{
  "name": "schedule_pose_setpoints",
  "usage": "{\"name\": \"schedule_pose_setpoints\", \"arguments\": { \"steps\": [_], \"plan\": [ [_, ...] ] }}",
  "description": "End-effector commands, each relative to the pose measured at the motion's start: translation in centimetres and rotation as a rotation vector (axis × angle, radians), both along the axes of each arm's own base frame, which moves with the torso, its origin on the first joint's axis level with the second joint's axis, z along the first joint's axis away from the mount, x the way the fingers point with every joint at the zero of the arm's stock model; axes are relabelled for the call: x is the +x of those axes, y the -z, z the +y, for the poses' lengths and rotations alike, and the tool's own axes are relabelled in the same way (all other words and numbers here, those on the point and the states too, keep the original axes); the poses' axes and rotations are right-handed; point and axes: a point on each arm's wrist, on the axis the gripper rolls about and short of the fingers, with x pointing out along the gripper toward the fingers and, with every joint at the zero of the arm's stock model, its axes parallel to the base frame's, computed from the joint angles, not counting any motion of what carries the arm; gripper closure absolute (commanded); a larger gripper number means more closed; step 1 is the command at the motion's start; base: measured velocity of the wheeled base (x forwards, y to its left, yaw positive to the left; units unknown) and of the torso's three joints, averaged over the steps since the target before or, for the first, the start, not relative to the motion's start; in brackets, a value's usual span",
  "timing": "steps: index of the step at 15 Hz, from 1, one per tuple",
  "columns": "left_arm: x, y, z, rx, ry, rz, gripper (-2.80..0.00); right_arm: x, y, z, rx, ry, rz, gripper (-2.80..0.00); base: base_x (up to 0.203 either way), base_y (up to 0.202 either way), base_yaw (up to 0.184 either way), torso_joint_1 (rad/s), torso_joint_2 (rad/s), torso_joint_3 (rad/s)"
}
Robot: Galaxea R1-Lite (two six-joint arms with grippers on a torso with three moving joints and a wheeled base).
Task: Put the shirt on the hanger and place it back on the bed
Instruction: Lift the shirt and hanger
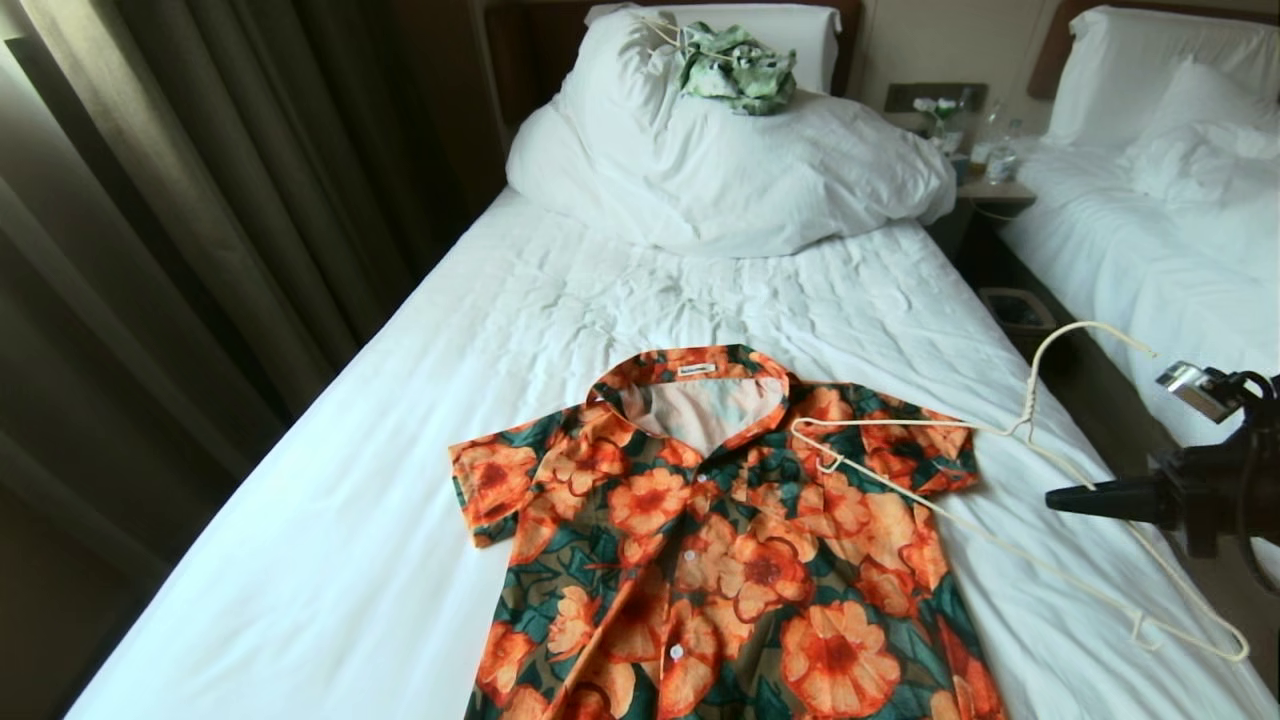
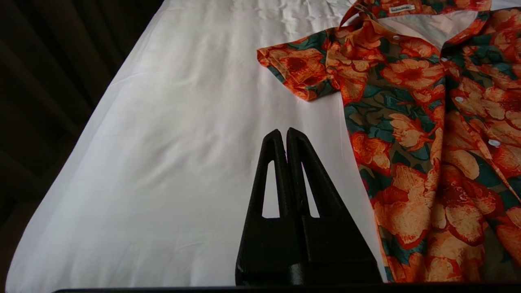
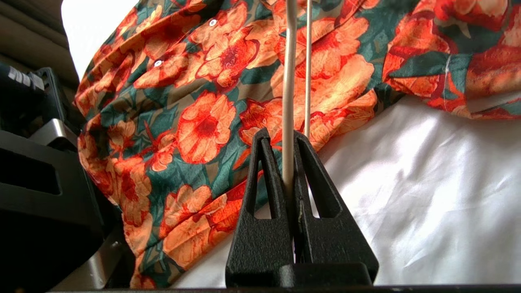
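Right wrist view shows the right gripper (image 3: 287, 162) clamped on a thin bar of the hanger (image 3: 288, 93), the wire pinched between its two black fingers with no gap to spare. From the head view that gripper (image 1: 1060, 498) reaches in from the right edge of the bed (image 1: 330, 520), and the hanger (image 1: 1010, 428) lies slanted, its far shoulder end held above the shirt (image 1: 720, 540) near the collar and its hook curving up over the mattress edge. The shirt lies flat, front up and buttoned, toward the foot of the bed. The left gripper (image 2: 285, 140) hovers over bare sheet beside the shirt's sleeve, fingers pressed together and holding nothing. The grip is on a slim, smooth wire, so the hanger could swivel or slip when moved; its notched end could also snag the cloth and drag the shirt out of shape, and with the buttons done up, feeding it through the collar looks tight. Count: one flowered shirt, one hanger in hand, two grippers, and a second green-and-white garment (image 1: 735, 68) on the pillows (image 1: 620, 80).
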Motion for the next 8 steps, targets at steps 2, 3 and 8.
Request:
{"name": "schedule_pose_setpoints", "arguments": {
  "steps": [2, 3, 8],
  "plan": [
    [0.0, 0.0, 0.0, 0.001, 0.000, -0.001, 0.00, -1.4, -0.9, 0.6, -0.007, -0.047, -0.095, 0.00, 0.000, 0.000, 0.000, 0.000, 0.00, 0.000],
    [0.0, 0.0, 0.0, 0.001, 0.000, -0.001, 0.00, -1.4, -1.0, 0.7, -0.009, -0.061, -0.119, 0.00, 0.000, 0.000, 0.000, 0.000, 0.00, 0.000],
    [0.0, 0.0, 0.0, 0.001, 0.000, -0.001, 0.00, 1.1, -0.1, 0.8, 0.136, -0.203, -0.355, 0.00, 0.000, 0.000, 0.000, 0.000, 0.00, 0.000]
  ]
}}
